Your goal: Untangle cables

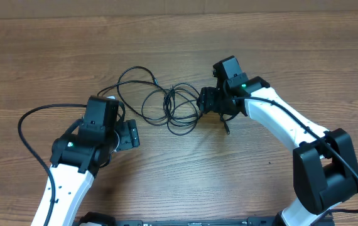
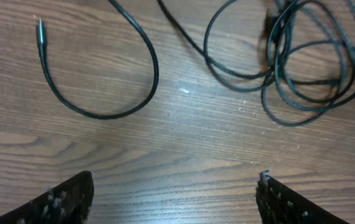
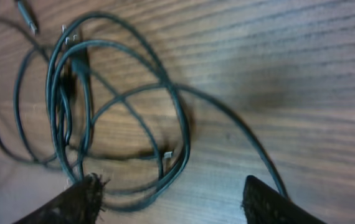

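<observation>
Much of the table (image 1: 304, 44) is being left bare around the work: open wood is lying to the left, to the right and on the far side, where the edge is showing only well beyond the cables, so loops can be drawn outward with room to spare. Both arms are being reached in from the near side. The left arm (image 1: 66, 185) is being held short of the tangle and the right arm (image 1: 279, 119) is being bent across to its right flank, judged so that the bundle can be taken from two sides. The cables (image 1: 168, 103) are lying flat in the middle of the table, between the two grippers. A denser knot of overlapping coils is sitting toward the right, while looser loops are trailing off to the left and the far side. The right gripper (image 3: 171, 186) is being held wide apart at the right edge of the coils, with a strand lying on the wood under the gap, yet nothing is being pinched. The left gripper (image 2: 174, 183) is likewise being held spread and empty, near the cables but apart from them, over bare wood. One plug (image 2: 39, 28) is lying free at the end of a loose curve, well clear of the knot, and is being judged the easiest end to draw out first
</observation>
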Controlling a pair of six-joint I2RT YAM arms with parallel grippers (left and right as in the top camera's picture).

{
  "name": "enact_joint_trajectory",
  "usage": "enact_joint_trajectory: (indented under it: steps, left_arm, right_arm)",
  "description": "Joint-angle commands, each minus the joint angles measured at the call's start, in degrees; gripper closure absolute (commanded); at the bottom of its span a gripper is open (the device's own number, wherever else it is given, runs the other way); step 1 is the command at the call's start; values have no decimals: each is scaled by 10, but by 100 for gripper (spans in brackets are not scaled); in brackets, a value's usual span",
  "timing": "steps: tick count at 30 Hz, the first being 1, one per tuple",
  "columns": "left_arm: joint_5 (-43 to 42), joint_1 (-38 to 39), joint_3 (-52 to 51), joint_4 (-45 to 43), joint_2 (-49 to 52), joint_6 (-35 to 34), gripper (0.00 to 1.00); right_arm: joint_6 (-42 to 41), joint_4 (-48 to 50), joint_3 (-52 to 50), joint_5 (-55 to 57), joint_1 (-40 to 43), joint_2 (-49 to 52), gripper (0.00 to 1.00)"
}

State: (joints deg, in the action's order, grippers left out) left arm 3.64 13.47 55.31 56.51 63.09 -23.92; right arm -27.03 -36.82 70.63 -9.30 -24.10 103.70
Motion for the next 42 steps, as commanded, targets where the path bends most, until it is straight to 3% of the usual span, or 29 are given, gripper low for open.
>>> enact_joint_trajectory:
  steps: [1, 7, 16, 28, 42]
  left_arm:
    - [-8, 0, -5, -2, 18, -10, 18]
    - [-18, 0, -5, -3, 37, -10, 18]
    - [-18, 0, -5, -2, 41, -10, 19]
    - [-18, 0, -5, -2, 41, -10, 18]
    - [-18, 0, -5, 0, 41, -10, 19]
  right_arm:
    - [-47, 47, -29, 15, -1, 2, 33]
    - [-84, 121, -79, 15, -1, 4, 45]
    - [-105, 202, -118, -5, -1, 7, 45]
    - [-135, 221, -118, -25, -3, 32, 51]
    - [-135, 272, -118, -134, -6, 32, 51]
